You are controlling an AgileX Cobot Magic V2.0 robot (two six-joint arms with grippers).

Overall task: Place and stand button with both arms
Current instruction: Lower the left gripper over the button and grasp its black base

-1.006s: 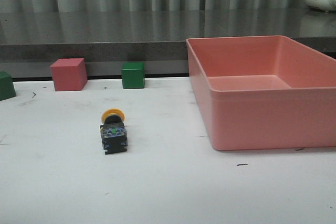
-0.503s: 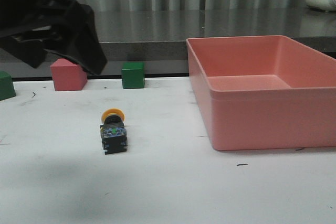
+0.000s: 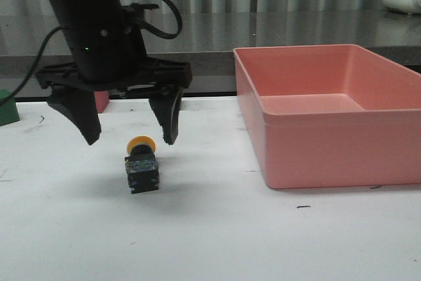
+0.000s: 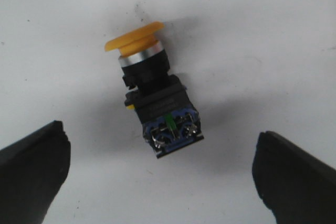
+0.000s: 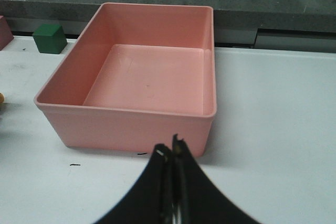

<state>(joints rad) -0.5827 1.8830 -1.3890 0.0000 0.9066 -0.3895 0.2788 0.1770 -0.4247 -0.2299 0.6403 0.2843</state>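
Note:
The button (image 3: pixel 141 163) lies on its side on the white table, yellow cap toward the back, bluish base toward the front. It also shows in the left wrist view (image 4: pixel 153 91). My left gripper (image 3: pixel 130 139) hangs just above and behind it, wide open and empty, one finger on each side of the cap. In the left wrist view the left gripper (image 4: pixel 160 174) has its fingers far apart, with the button between and beyond them, untouched. My right gripper (image 5: pixel 171 153) is shut and empty, near the front of the pink bin; it is out of the front view.
A large pink bin (image 3: pixel 395 156) stands at the right; it also shows in the right wrist view (image 5: pixel 126 114). A pink cube (image 3: pixel 100 100) is mostly hidden behind the left arm. A green cube (image 3: pixel 8 108) sits at the far left edge, another (image 5: pixel 49 38) near the bin's back.
My left arm has come into the front view from the upper left and dropped down over the button, hiding the green cube and most of the pink cube. The button has not moved.

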